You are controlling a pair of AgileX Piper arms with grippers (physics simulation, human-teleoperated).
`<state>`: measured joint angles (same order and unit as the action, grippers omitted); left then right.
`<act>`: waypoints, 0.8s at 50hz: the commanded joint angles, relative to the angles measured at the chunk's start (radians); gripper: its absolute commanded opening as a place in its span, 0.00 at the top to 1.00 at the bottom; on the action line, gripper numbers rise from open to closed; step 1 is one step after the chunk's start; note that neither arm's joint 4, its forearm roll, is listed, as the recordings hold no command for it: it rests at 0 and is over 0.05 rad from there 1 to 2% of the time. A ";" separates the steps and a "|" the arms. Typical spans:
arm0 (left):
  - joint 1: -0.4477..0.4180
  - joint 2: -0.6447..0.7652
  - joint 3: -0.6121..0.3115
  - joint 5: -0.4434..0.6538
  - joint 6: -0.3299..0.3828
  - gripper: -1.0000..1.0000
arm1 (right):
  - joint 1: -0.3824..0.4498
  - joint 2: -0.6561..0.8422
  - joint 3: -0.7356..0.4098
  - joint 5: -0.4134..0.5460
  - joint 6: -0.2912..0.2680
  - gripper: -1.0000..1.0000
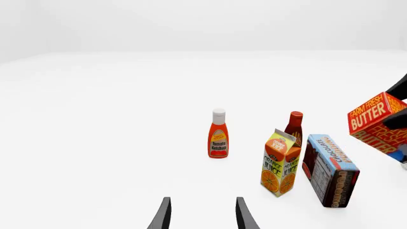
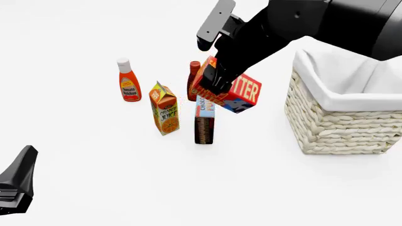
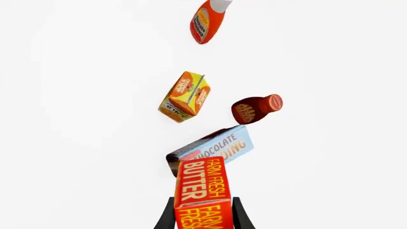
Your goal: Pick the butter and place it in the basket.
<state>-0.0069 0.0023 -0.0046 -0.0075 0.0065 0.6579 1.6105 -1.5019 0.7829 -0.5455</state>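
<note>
We hold the butter (image 2: pixel 242 94) in our right gripper (image 2: pixel 217 87), lifted clear of the white tabletop (image 2: pixel 94 174). In the right wrist view the jaws press against the two long sides of the red-orange box (image 3: pixel 202 191), its "FARM FRESH BUTTER" lettering facing the camera. From the front the box hangs tilted, just above and in front of the chocolate pudding box (image 2: pixel 204 125), and to the left of the basket (image 2: pixel 339 127), with a gap between them. The basket stands on the tabletop at the right, its white cloth liner (image 2: pixel 351 82) folded over the woven rim.

Below the butter stand the other groceries: an orange juice carton (image 2: pixel 164 109) just left of the pudding box, a dark red bottle (image 2: pixel 193 80) behind them, partly hidden by the butter, and a tomato ketchup bottle (image 2: pixel 128 80) farther left, apart from the rest.

Our left gripper (image 1: pixel 202 214) sits low at the near left, well away from everything, its jaws apart and holding nothing. Its wrist camera sees the butter (image 1: pixel 375 121) at the edge of its picture, raised above the groceries.
</note>
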 commanded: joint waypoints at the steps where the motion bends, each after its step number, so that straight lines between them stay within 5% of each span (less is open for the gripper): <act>1: 0.000 0.000 0.000 0.000 0.000 0.00 | -0.023 -0.011 -0.024 -0.009 0.039 1.00; 36: 0.000 0.000 0.000 0.000 0.000 0.00 | -0.023 -0.011 -0.024 -0.009 0.039 1.00; 37: 0.000 0.000 0.000 0.000 -0.001 0.00 | -0.112 -0.020 -0.084 -0.005 0.079 1.00; 40: 0.000 0.000 0.000 0.000 -0.001 0.00 | -0.112 -0.019 -0.086 -0.004 0.079 1.00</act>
<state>-0.0069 0.0023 -0.0046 -0.0075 0.0065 0.6073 1.6079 -1.5332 0.7809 -0.5155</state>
